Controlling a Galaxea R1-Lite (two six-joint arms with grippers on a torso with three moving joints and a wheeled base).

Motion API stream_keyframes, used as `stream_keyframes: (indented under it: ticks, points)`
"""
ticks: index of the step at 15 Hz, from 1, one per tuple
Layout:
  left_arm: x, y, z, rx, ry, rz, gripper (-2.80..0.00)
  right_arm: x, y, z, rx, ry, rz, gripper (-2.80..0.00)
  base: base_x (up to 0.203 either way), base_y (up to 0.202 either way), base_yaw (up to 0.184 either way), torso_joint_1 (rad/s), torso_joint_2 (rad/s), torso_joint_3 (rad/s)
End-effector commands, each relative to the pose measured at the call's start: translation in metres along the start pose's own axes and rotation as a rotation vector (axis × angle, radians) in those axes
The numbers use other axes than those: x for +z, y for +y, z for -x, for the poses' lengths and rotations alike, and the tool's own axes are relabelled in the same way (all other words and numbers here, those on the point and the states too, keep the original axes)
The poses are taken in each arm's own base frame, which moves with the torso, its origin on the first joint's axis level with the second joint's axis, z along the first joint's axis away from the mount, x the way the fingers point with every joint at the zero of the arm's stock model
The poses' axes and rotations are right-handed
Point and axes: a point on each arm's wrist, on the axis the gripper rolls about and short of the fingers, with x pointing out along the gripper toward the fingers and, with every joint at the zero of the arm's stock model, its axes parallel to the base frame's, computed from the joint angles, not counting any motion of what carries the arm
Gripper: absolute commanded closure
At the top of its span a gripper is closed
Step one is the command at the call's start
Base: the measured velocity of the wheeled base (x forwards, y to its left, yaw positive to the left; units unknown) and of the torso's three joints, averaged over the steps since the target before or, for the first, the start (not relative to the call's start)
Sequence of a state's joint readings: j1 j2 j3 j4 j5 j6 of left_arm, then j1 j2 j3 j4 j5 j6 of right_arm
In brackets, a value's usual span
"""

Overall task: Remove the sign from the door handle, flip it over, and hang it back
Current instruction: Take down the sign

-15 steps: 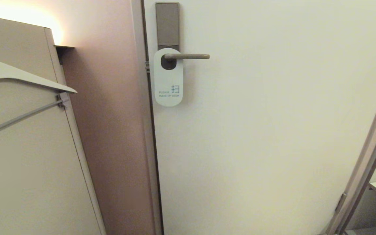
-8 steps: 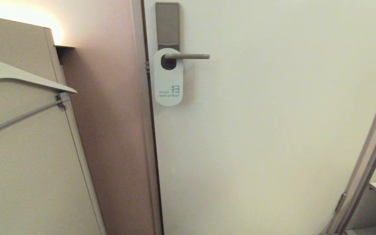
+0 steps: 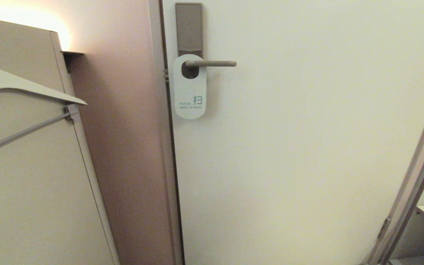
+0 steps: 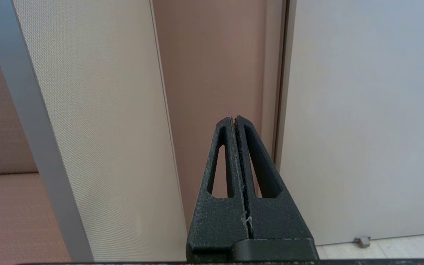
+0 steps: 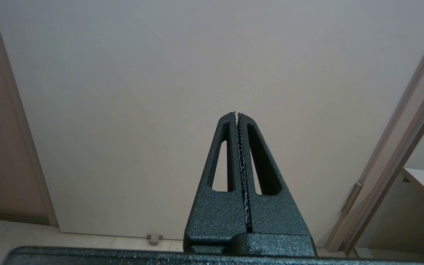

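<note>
Left of the door (image 3: 307, 147), a clothes hanger (image 3: 24, 86) protrudes.

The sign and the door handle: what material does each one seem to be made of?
The sign: probably stiff card or thin plastic, matt pale grey-white; it hangs flat with clean rounded edges and printed teal letters. Which of the two, I cannot tell.
The door handle: apparently metal with a brushed bronze-grey finish; it shows a soft, dull sheen and matches the lock plate above it.
</note>
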State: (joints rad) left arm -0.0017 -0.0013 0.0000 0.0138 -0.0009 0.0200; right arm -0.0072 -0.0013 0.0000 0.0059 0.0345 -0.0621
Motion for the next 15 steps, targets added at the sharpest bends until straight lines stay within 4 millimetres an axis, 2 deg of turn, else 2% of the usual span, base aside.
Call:
stream_keyframes:
  ticks: [1, 15]
  points:
    - [0.0, 0.0, -0.0001, 0.001, 0.001, 0.003, 0.0, 0.0, 0.0, -0.0001, 0.001, 0.001, 0.001, 0.0, 0.0, 0.0, 0.0, 0.0, 0.0, 0.0]
    - [0.0, 0.0, -0.0001, 0.002, 0.001, -0.006, 0.0, 0.0, 0.0, -0.0001, 0.002, 0.001, 0.001, 0.0, 0.0, 0.0, 0.0, 0.0, 0.0, 0.0]
